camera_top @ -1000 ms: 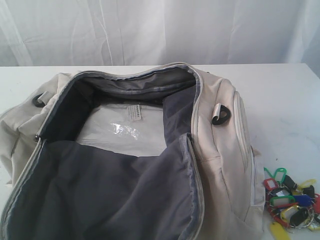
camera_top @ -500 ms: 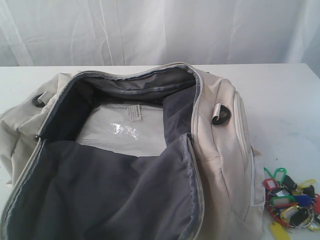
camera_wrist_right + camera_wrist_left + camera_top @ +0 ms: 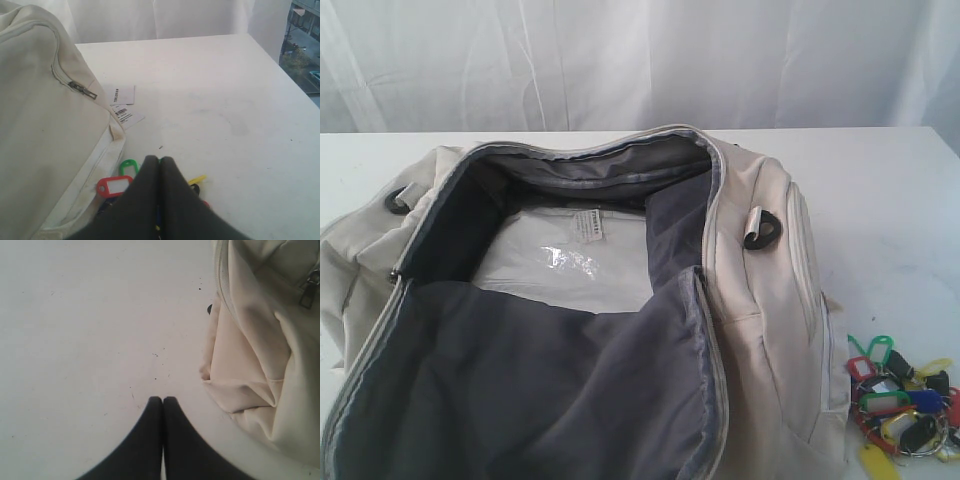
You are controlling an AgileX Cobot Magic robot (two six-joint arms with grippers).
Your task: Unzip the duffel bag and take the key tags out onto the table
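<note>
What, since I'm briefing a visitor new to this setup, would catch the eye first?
The big cream duffel bag gapes open across the table, dark grey lining and a plastic-wrapped white packet showing inside. At its right in the exterior view, the bright key tags lie bunched on the table.

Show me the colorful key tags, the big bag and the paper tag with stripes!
key tags (image 3: 886, 402), exterior view, on a green tag in the middle of the bunch.
duffel bag (image 3: 760, 300), exterior view, on its cream side panel.
paper barcode tag (image 3: 125, 115), right wrist view, on the printed barcode.
</note>
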